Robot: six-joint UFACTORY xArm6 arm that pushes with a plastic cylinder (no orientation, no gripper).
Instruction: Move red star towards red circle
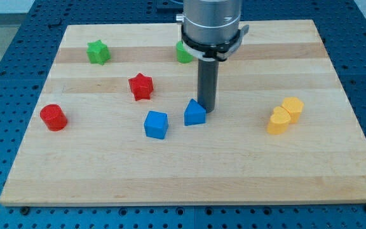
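My tip (206, 112) sits just right of the blue triangular block (194, 113), touching or nearly so; no pincer on this rig, just a rod, so nothing to open or close. Red star (141, 86) is upper left of tip, well apart, w/ red circle (53, 117) further left & lower. Blue cube (156, 124) is below the star; green star (98, 52) top left, yellow blocks (284, 115) at right.

Red star (141, 86): small chunky block, flat on board, upper-left part, well in from top edge, nothing touching it. Red circle (53, 117): short cylinder, upright, near left edge, toward bottom-left of star, well apart from it.
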